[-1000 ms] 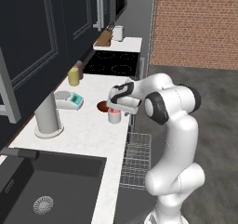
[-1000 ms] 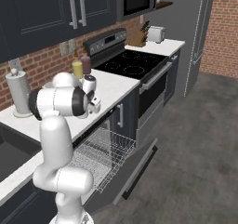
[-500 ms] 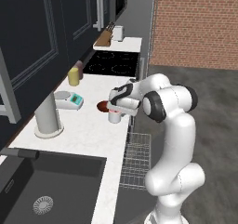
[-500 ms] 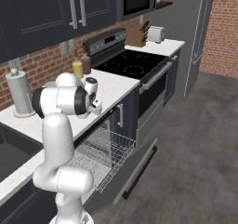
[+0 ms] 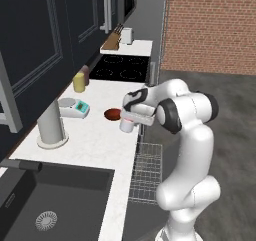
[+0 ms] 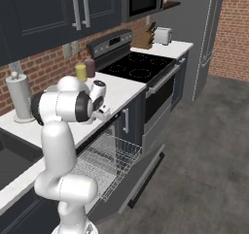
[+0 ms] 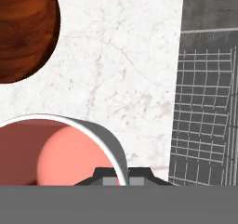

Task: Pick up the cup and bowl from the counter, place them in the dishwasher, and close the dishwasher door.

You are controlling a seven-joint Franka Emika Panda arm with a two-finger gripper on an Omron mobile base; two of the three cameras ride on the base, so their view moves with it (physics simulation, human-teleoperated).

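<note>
The cup [image 5: 127, 125], tilted near the counter [image 5: 95, 140] edge beside the bowl [image 5: 113, 114], is pinched by its rim in the narrowly closed gripper [image 7: 122, 174], so picking up is judged begun, and lifting toward the open dishwasher rack [image 6: 108, 155] is called for next.

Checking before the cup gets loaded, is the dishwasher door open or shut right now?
Open. The dishwasher door hangs folded down below the counter, and the wire rack is pulled out over it.
</note>
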